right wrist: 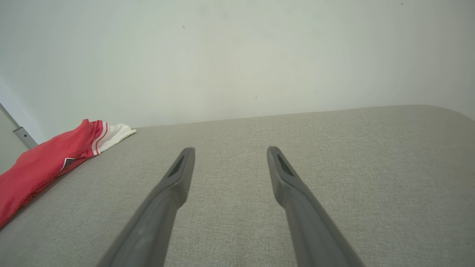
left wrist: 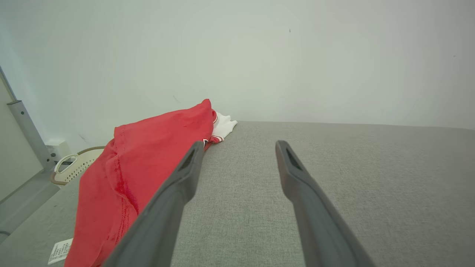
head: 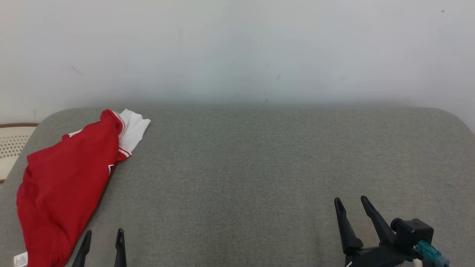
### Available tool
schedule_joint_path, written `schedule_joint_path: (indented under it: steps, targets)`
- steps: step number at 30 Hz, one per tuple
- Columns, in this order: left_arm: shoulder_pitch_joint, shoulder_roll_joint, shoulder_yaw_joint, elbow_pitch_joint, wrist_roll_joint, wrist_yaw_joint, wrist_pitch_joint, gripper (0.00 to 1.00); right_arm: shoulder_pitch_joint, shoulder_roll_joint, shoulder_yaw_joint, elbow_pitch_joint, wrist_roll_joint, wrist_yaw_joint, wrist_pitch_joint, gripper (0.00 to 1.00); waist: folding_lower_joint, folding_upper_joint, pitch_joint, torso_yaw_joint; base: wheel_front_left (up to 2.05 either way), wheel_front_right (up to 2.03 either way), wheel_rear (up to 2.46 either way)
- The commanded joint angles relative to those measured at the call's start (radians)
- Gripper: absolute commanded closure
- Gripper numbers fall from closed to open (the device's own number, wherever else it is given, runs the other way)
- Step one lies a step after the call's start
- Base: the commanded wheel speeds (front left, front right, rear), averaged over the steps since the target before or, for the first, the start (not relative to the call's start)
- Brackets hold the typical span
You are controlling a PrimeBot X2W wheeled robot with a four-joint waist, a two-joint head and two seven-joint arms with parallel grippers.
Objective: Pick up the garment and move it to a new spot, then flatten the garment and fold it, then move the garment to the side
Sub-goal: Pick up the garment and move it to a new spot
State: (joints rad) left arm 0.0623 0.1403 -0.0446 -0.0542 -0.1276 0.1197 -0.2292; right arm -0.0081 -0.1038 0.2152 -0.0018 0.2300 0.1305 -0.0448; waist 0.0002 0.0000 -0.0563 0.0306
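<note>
Grey woven cloth covers a broad padded surface [head: 259,167] that runs back to a pale wall [head: 237,48]. The garment [head: 63,185] lies along the surface's left side, a long red heap stretching from the near-left edge toward the far-left corner. At its far end is a white section [head: 131,128] with red stripes. It is bunched, so its cut is hard to make out, and its near end is cut off by the bottom of the head view. A white label [head: 20,259] pokes out there, its print too small to read.

Beyond the surface's left edge stands a cream perforated basket [head: 13,148] with a brown rim, mostly cut off. What it holds cannot be told. The left wrist view adds its handle opening, and further left a grey metal post [left wrist: 22,129].

The left gripper [head: 104,233] shows just its fingertips at the near edge, right beside the garment. Its jaws are spread and grasp nothing. In its wrist view one finger overlaps the red cloth, and whether they touch is unclear. The right gripper [head: 350,200] sits near right, well apart from the garment. It too is released and empty, its fingers splayed over the grey cloth.
</note>
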Motion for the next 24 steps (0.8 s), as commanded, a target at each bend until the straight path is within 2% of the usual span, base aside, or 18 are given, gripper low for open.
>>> schedule_joint_path:
  steps: [1, 10, 24]
  targets:
    - [0.016, 0.009, 0.007, 0.002, -0.005, 0.006, 0.003, 0.00, 0.012, 0.003, 0.002, 0.003, 0.009, 0.000, -0.005, 0.00, -0.0002, 0.0000, -0.004, 0.023, 0.00, 0.00, 0.00]
    - [0.024, 0.016, 0.007, -0.005, -0.009, 0.014, 0.016, 0.00, 0.019, 0.007, 0.017, 0.016, 0.019, 0.000, -0.011, 0.00, -0.0002, 0.0000, -0.013, 0.094, 0.00, 0.00, 0.00]
    - [0.040, 0.034, 0.013, -0.015, -0.009, 0.037, 0.042, 0.00, 0.027, 0.008, 0.042, 0.039, 0.037, 0.000, -0.028, 0.00, -0.0002, 0.0000, -0.030, 0.258, 0.00, 0.00, 0.00]
